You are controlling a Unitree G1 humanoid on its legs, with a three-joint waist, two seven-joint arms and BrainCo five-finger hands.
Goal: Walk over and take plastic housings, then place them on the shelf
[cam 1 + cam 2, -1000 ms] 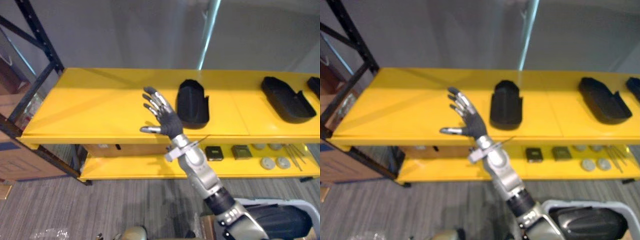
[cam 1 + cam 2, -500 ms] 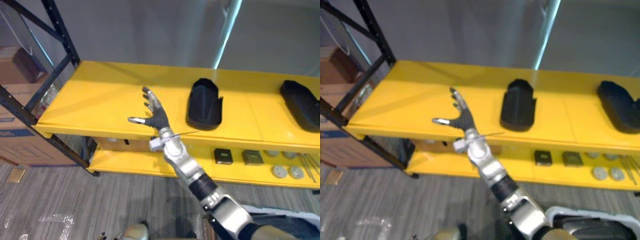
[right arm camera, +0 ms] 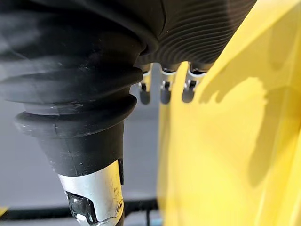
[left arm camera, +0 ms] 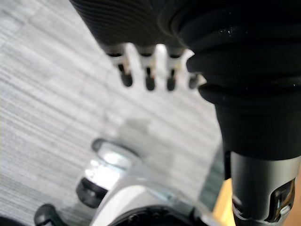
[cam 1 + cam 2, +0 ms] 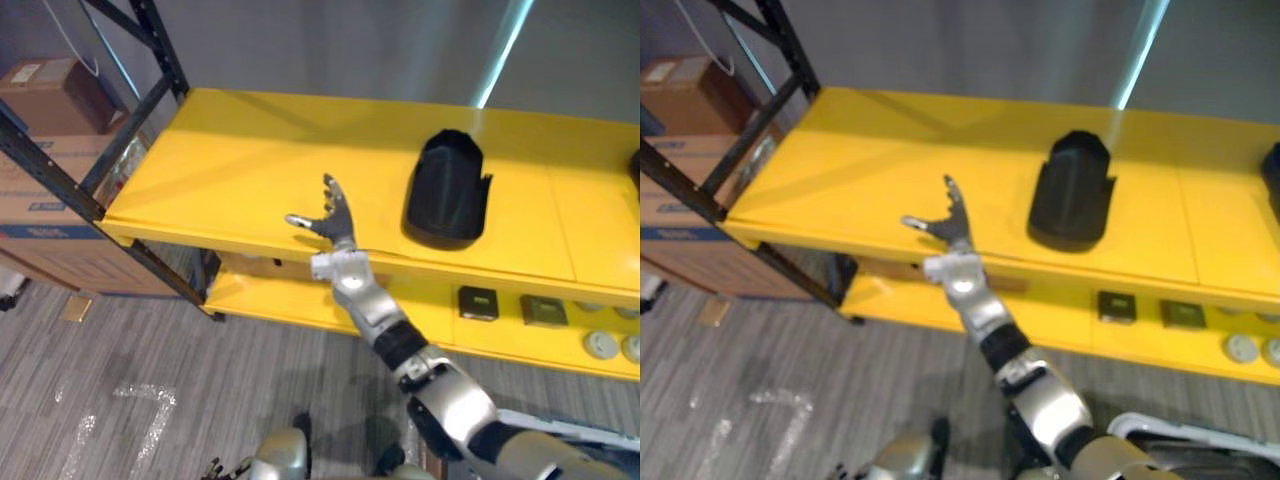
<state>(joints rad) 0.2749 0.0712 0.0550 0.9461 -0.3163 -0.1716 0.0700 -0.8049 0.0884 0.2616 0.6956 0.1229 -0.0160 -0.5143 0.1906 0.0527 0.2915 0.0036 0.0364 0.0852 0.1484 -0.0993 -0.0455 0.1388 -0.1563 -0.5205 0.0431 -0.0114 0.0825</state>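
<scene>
A black plastic housing (image 5: 448, 190) stands on the yellow top shelf (image 5: 230, 160), open side up. My right hand (image 5: 333, 220) is open over the shelf's front edge, fingers pointing forward and thumb out, a hand's width to the left of the housing and holding nothing. In the right wrist view its fingers (image 3: 163, 89) are straight beside the yellow surface. The edge of a second black housing (image 5: 1272, 165) shows at the far right of the shelf. My left hand (image 4: 148, 77) hangs open and empty over the grey floor.
The lower yellow shelf carries small dark square parts (image 5: 478, 301) and grey discs (image 5: 600, 345). A black rack upright (image 5: 130, 130) stands at the shelf's left end, with cardboard boxes (image 5: 45, 215) beyond it. Striped grey floor (image 5: 120, 400) lies before the shelf.
The whole picture has shifted, so the camera has moved. My right hand has drawn back from beside the housing to the shelf's front edge, still open.
</scene>
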